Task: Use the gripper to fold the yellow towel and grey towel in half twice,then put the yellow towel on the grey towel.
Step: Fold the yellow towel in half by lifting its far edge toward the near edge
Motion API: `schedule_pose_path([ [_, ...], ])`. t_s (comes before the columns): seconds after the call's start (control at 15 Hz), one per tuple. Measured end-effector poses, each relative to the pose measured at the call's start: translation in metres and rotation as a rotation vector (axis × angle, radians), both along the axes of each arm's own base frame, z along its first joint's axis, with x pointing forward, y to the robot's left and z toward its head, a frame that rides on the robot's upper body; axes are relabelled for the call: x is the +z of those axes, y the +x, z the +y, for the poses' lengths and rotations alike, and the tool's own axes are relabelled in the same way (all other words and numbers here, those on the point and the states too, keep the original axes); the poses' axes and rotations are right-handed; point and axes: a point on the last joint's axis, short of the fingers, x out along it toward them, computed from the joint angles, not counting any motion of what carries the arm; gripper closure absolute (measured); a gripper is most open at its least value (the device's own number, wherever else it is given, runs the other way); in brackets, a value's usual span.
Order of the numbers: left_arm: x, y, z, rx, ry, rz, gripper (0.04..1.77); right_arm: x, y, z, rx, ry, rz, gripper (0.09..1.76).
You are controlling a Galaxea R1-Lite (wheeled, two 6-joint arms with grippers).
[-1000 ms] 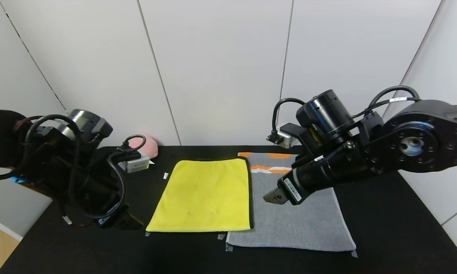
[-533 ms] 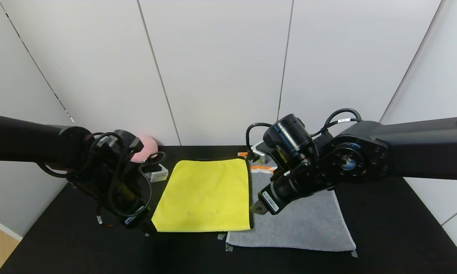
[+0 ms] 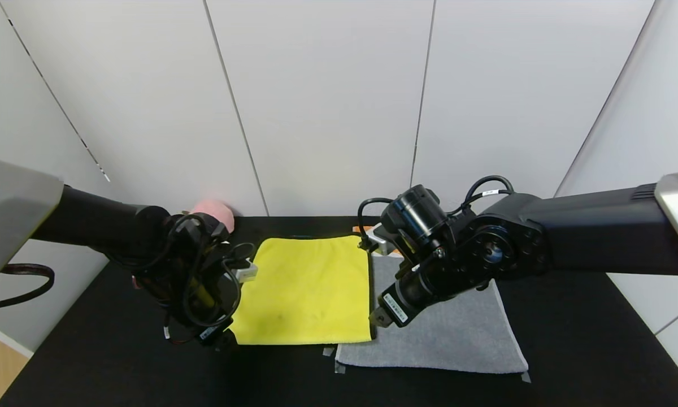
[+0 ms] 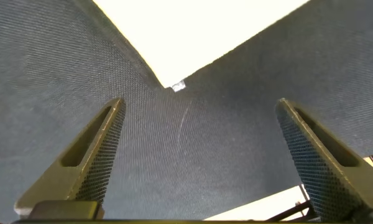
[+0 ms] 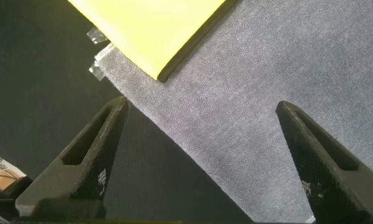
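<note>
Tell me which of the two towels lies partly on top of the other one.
The yellow towel: its dark-trimmed right edge overlaps the grey towel, which is larger and lies flat beneath.

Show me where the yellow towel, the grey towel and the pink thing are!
yellow towel point(image 3: 305, 291), head view, middle of the cloth.
grey towel point(image 3: 452, 339), head view, plain grey part.
pink thing point(image 3: 217, 210), head view, rounded top.

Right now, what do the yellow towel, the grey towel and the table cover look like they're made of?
Yellow towel: smooth, matte, short-pile cloth, probably microfibre, with thin dark edge trim. Grey towel: coarser, nubbly weave, likely terry; a speckled texture shows in the right wrist view. Table cover: matte black fabric, finely woven in the left wrist view.
</note>
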Motion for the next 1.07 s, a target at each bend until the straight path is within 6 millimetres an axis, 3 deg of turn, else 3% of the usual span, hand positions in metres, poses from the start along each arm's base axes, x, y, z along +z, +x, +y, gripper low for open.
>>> schedule_pose_path([
  [0.33,-0.020,0.015,0.000,0.006,0.001,-0.032,0.09,-0.007,0.002,0.002,-0.006,-0.007,0.016,0.14],
  [0.73,-0.030,0.019,0.000,0.007,0.004,-0.017,0.09,-0.009,0.003,0.005,-0.005,-0.006,0.017,0.14],
  [0.93,-0.031,0.021,-0.001,0.007,0.008,-0.018,0.62,-0.009,0.002,0.006,-0.001,-0.004,0.014,0.14],
  [1.07,-0.031,0.021,-0.001,0.005,0.012,-0.018,0.86,-0.009,0.002,0.007,0.000,-0.004,0.015,0.14],
])
